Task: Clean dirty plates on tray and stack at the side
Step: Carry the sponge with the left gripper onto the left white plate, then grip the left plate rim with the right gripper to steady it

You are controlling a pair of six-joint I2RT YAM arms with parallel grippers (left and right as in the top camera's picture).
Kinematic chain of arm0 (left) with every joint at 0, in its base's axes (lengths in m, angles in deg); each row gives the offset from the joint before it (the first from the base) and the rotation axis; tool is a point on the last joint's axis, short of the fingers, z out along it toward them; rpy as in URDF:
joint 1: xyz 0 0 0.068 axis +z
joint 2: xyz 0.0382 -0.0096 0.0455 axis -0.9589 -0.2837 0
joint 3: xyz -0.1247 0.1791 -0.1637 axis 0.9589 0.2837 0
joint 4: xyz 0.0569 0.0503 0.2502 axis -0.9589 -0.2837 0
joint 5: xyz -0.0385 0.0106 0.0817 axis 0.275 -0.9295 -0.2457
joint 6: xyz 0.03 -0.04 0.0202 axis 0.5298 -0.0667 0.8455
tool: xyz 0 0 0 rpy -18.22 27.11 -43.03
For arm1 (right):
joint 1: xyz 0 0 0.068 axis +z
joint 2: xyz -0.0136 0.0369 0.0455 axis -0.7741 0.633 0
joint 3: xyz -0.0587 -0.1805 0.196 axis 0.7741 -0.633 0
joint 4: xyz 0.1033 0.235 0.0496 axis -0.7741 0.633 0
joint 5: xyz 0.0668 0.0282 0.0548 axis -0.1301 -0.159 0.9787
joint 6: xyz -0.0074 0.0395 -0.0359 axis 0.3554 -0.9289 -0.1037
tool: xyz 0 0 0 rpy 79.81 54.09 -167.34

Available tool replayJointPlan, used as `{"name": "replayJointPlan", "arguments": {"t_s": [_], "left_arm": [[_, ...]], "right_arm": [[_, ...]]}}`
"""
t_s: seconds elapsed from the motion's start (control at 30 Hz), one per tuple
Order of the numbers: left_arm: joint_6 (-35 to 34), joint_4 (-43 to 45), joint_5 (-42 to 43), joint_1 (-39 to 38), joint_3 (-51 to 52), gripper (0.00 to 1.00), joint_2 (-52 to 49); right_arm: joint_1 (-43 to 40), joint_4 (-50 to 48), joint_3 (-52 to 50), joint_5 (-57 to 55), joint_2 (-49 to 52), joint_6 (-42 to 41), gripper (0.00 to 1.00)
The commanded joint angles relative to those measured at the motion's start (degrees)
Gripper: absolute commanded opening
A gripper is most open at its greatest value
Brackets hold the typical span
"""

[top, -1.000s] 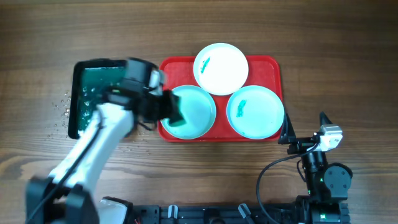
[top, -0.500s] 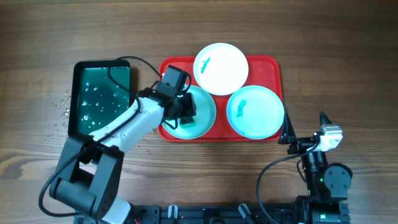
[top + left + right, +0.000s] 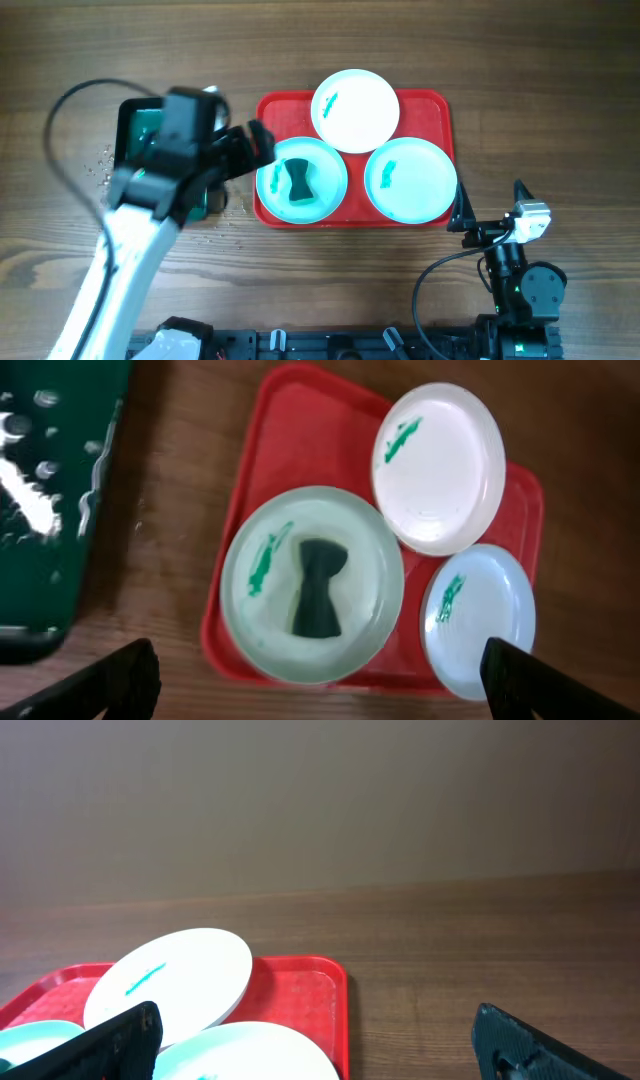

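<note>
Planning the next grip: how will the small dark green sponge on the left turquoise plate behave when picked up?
The small dark green sponge is pinched at its waist, so probably soft and squashy. The round turquoise plate under it looks smooth, so a push might slide it.

a brown wooden table (image 3: 560, 120) is carrying a red tray (image 3: 432, 110) near its middle, a dark green tray (image 3: 50, 570) lying just beside it on the left, water droplets (image 3: 102, 165) sitting by that tray's outer edge.
</note>
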Motion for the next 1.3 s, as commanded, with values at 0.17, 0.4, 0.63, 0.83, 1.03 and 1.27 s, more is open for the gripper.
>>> {"name": "replayJointPlan", "arguments": {"t_s": [0.17, 0.4, 0.63, 0.83, 1.03, 1.27], "left_arm": [[0.22, -9.66, -0.57, 1.11, -0.13, 1.00, 2.54], [0.20, -9.66, -0.55, 1.11, -0.13, 1.00, 2.54], [0.22, -9.84, -0.55, 1.11, -0.13, 1.00, 2.54], [0.22, -10.14, -0.55, 1.11, -0.13, 1.00, 2.54], [0.20, -10.14, -0.55, 1.11, -0.13, 1.00, 2.54], [0.17, -9.81, -0.55, 1.11, -0.13, 1.00, 2.54]], "right_arm": [[-0.26, -5.25, -0.07, 4.46, -0.15, -8.17, 1.00], [-0.28, -1.42, -0.07, 37.33, 0.02, -77.53, 1.00], [-0.28, -39.12, 1.88, 32.83, 0.24, -95.17, 1.00], [-0.28, -18.47, 24.96, 39.63, 6.84, -73.35, 1.00], [-0.26, 46.14, 67.73, 33.38, 34.07, -23.45, 1.00], [3.10, 89.35, 102.68, 24.55, 64.19, -4.74, 1.00]]}}
